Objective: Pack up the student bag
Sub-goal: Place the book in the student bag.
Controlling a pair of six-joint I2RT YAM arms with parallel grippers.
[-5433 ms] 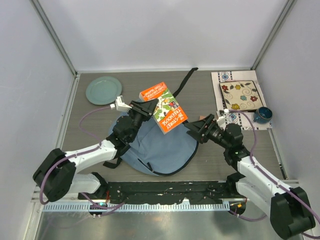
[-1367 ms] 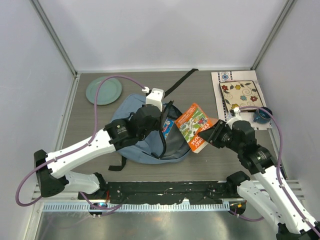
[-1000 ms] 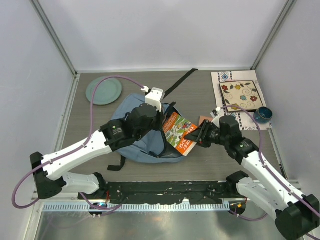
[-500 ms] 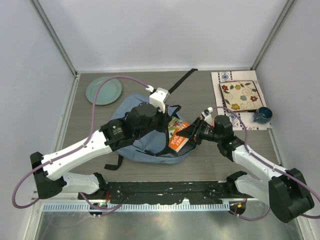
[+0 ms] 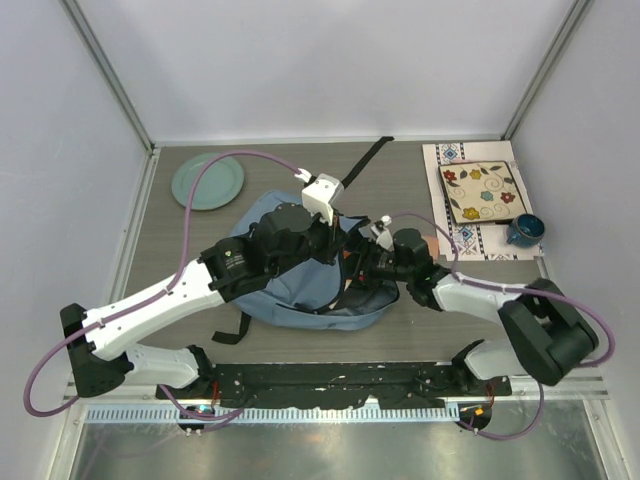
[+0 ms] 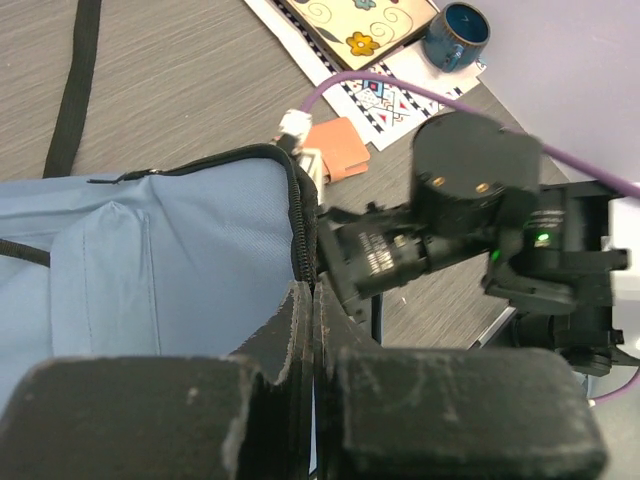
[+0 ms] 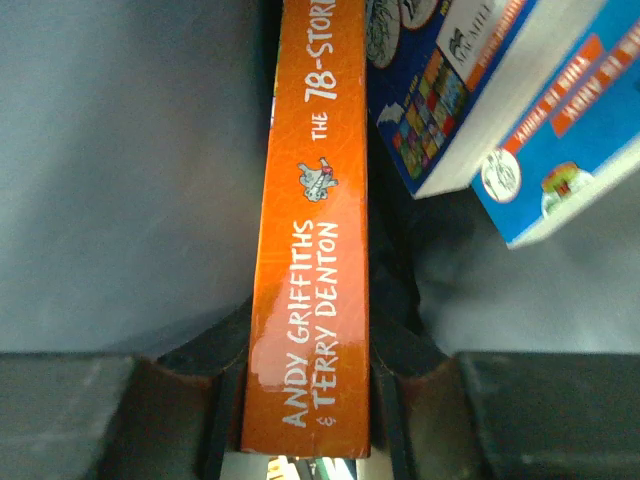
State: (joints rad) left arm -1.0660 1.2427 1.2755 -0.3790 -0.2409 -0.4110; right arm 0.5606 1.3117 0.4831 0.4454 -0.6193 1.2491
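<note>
Blue-grey fabric takes up the middle of the bench [image 5: 300,165]; that is the student bag [image 5: 285,285], lying flat with its zipped mouth open on the side facing my right arm. My left gripper [image 6: 312,335] sits over the bag's mouth with its fingers pressed together; the zip edge seems to run between them, so I judge it is pinching that lip to hold the mouth up, though the wrist view is too close to be sure. My right gripper [image 7: 308,405] is clamped on the spine of the orange book [image 7: 310,250] and reaches inside the bag's mouth; from above the book is hidden by fabric and arms, and the right wrist view shows bag lining on one side of it and blue-covered books [image 7: 560,150] on the other.

By my reading, at least two books are packed and the orange one is nearly seated; what is left for it is to let go and draw the right arm out of the mouth. A small brown pad [image 6: 338,147] lies on the bench just beside the bag's mouth; whether it belongs in the bag I cannot say. Beyond the bag's far left corner lies a green plate [image 5: 207,181]; well off to the bag's far right are a patterned tile [image 5: 478,192] and a blue mug [image 5: 524,229]. The mouth is not yet zipped.
</note>
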